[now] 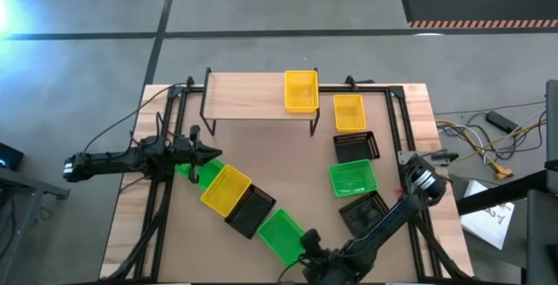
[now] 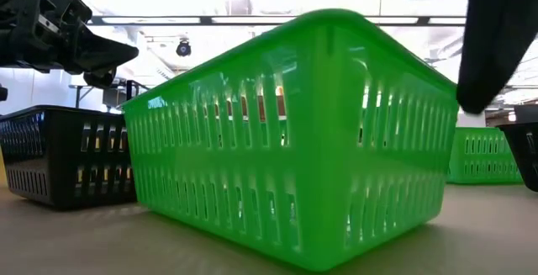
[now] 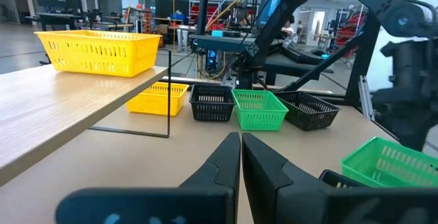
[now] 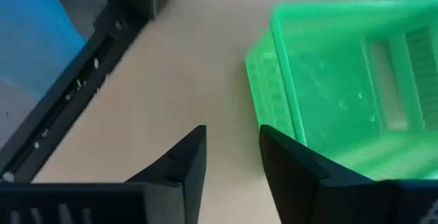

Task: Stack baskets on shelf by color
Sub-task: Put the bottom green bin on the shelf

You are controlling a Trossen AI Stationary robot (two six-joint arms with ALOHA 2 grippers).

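The left end effector hovered at the bench's nine o'clock side, its fingers pressed together on nothing, pointing toward three o'clock. Just under its tip lay a green basket, mostly hidden by a yellow basket resting against it. A black basket touched that yellow one on its five o'clock side, and a second green basket followed toward six o'clock, so the four formed a slanted row.

The shelf stood at twelve o'clock. One yellow basket sat on its right end.

Right of the shelf, on the bench, a column ran from one o'clock down toward five o'clock: a yellow basket, a black basket touching it, a green basket, then another black basket. A tenth basket could not be picked out.

The right end effector sat at six o'clock, at the right-hand end of the second green basket. In the right wrist view its fingers stood apart, one beside the basket's outer wall; they held nothing that could be seen. The low view showed that green basket resting flat on the bench, a black one behind it.
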